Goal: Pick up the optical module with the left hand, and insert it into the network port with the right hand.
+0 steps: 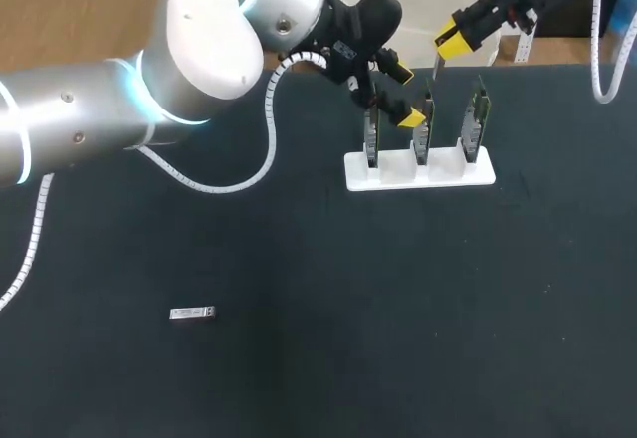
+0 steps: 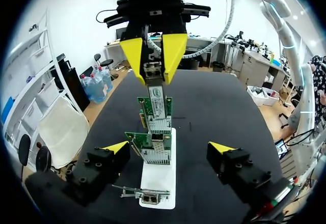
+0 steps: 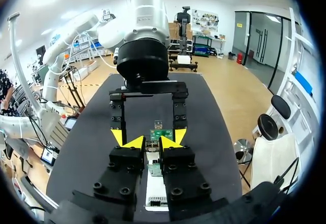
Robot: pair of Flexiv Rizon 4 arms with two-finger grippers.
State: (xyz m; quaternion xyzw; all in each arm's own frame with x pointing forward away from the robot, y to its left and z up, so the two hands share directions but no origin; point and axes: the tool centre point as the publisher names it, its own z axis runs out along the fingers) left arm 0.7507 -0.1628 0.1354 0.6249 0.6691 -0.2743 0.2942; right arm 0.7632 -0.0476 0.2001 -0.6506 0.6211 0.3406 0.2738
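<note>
Right claw pinches the optical module over the cards!
The module hangs upright, just above the row of three network cards standing in the white holder; which port it's lined up with, I can't tell. Left claw sits spread wide at the holder's left end, gripping nothing. A second module lies flat on the dark desk, well apart from the holder.
</note>
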